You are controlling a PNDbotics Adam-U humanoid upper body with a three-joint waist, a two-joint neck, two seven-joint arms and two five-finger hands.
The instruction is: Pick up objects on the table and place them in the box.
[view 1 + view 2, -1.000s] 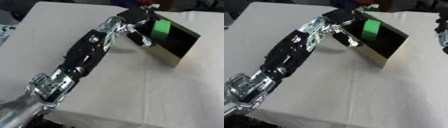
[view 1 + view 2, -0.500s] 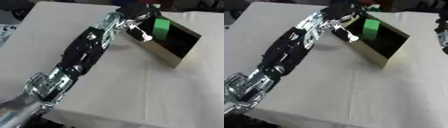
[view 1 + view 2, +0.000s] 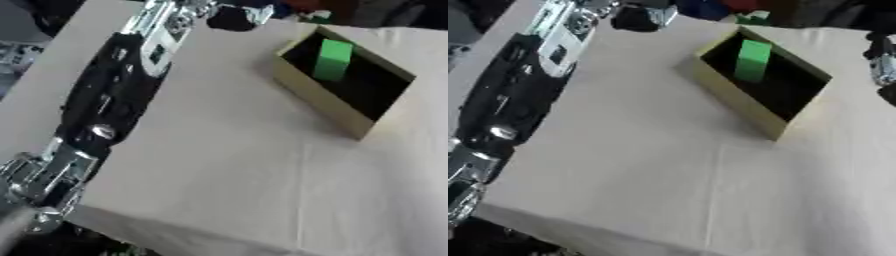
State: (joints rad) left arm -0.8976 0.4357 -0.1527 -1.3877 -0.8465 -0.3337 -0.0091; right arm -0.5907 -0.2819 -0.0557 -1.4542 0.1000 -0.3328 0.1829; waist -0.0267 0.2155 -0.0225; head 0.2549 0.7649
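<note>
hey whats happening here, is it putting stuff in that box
Yes. A green block sits inside the dark-lined box on the cloth-covered table. The robot's left hand is at the table's far edge, left of the box and off the block; its fingers are too blurred to read. The right hand shows at the right edge, idle.

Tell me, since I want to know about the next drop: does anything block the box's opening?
Nothing visible does. The box lies open, holding only a green block at its far end; the left hand is beyond its far-left corner.
</note>
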